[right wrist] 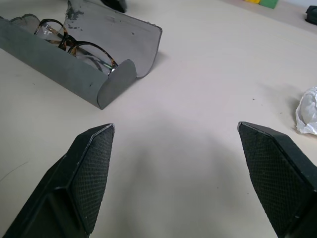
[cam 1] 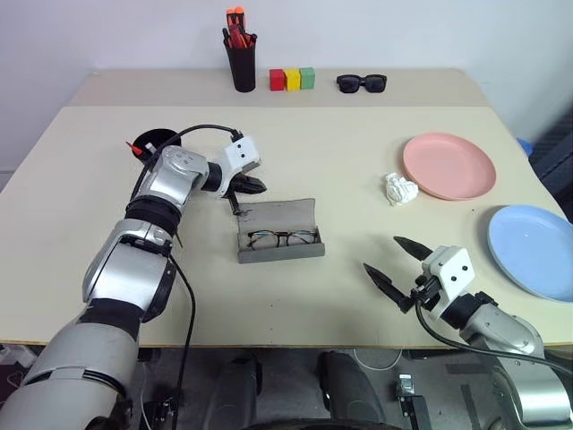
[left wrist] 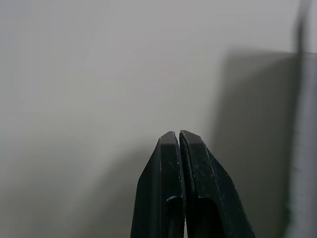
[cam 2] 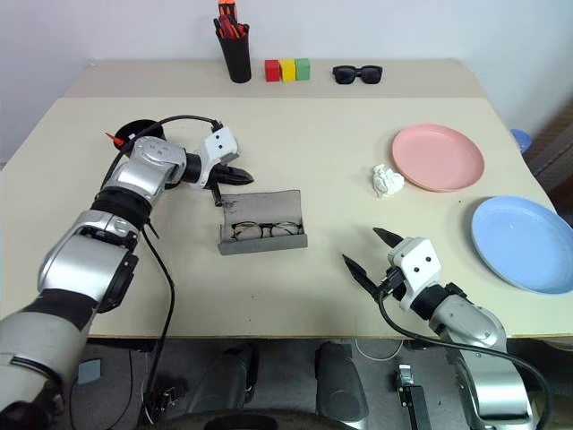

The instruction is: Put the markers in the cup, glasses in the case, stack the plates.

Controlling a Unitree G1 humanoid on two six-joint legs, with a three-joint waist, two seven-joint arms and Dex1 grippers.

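Note:
The grey case (cam 1: 304, 215) lies open at the table's middle with the wire-framed glasses (cam 1: 282, 238) inside it. My left gripper (cam 1: 260, 187) is shut and empty, just above the back left corner of the case lid. Behind my left arm stands the black cup (cam 1: 159, 139), mostly hidden, with a red-tipped marker (cam 1: 134, 146) poking over its rim. The pink plate (cam 1: 448, 166) and the blue plate (cam 1: 534, 251) lie apart on the right. My right gripper (cam 1: 383, 253) is open and empty near the front edge, pointing toward the case (right wrist: 99, 74).
A crumpled white paper (cam 1: 400, 188) lies left of the pink plate. Along the back of the table stand a black pen holder (cam 1: 241, 64) with orange-red pens, three coloured blocks (cam 1: 293, 79) and black sunglasses (cam 1: 362, 83).

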